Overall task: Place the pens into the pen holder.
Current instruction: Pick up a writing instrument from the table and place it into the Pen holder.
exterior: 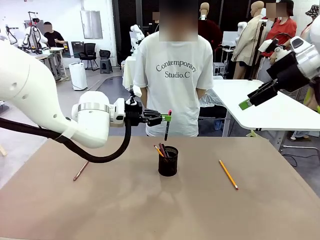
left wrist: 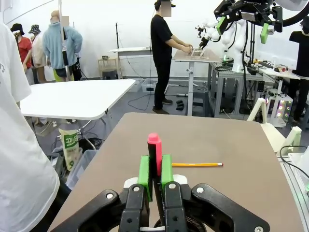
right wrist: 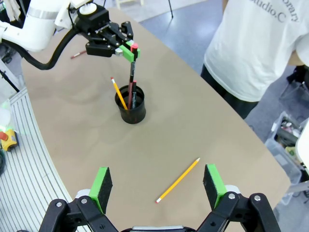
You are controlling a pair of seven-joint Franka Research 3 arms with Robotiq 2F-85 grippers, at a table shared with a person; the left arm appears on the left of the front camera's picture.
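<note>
The left gripper [exterior: 167,118] is clamped on a red-tipped pen [exterior: 166,131], which hangs upright with the pen holder [exterior: 168,162] directly beneath. The next move calls for a straight descent, then release. The right gripper [right wrist: 157,183], jaws wide and empty, hovers over a yellow pencil [right wrist: 177,180]

Bright, evenly lit room. Grey floor [exterior: 105,87], white walls [exterior: 62,15]. White table [exterior: 265,107] at far right in front view; black office chair [exterior: 89,51] far back left.
</note>
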